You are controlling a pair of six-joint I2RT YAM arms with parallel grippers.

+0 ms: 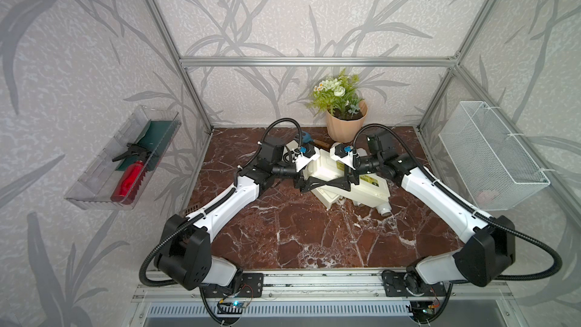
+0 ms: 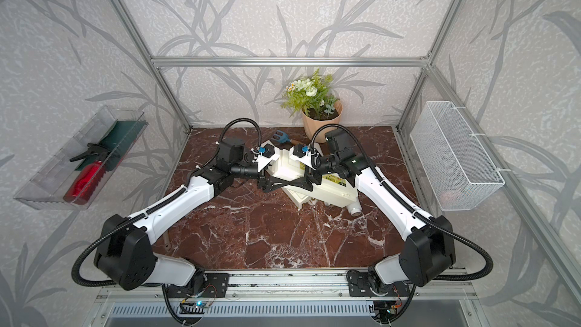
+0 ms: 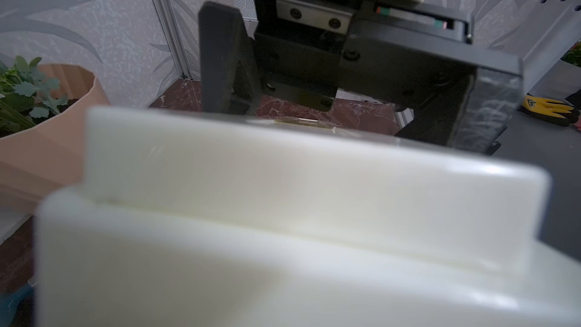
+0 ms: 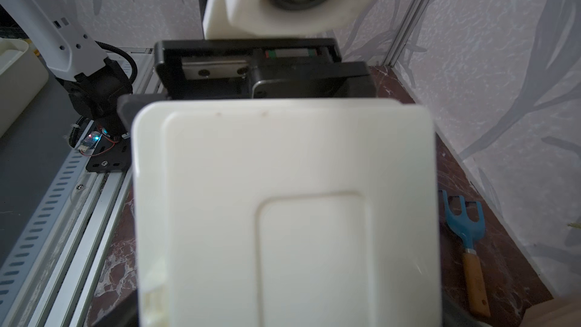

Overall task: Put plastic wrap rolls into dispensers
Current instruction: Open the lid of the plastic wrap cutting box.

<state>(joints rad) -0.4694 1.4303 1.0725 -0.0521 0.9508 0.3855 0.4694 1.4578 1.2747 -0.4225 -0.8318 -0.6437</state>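
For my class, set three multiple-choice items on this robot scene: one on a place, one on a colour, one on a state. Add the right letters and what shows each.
1. Where on the table does the flower pot stand?
A. at the back
B. at the front edge
C. in the middle

2. What colour is the spray bottle in the clear tray?
A. blue
B. red
C. yellow

3. How are the dispensers placed?
A. on end, apart
B. lying parallel, apart
C. lying down, touching, at an angle

Answers:
1 A: both top views show it at the table's far edge.
2 B: its body is red under a black trigger.
3 C: their cream bodies overlap mid-table.
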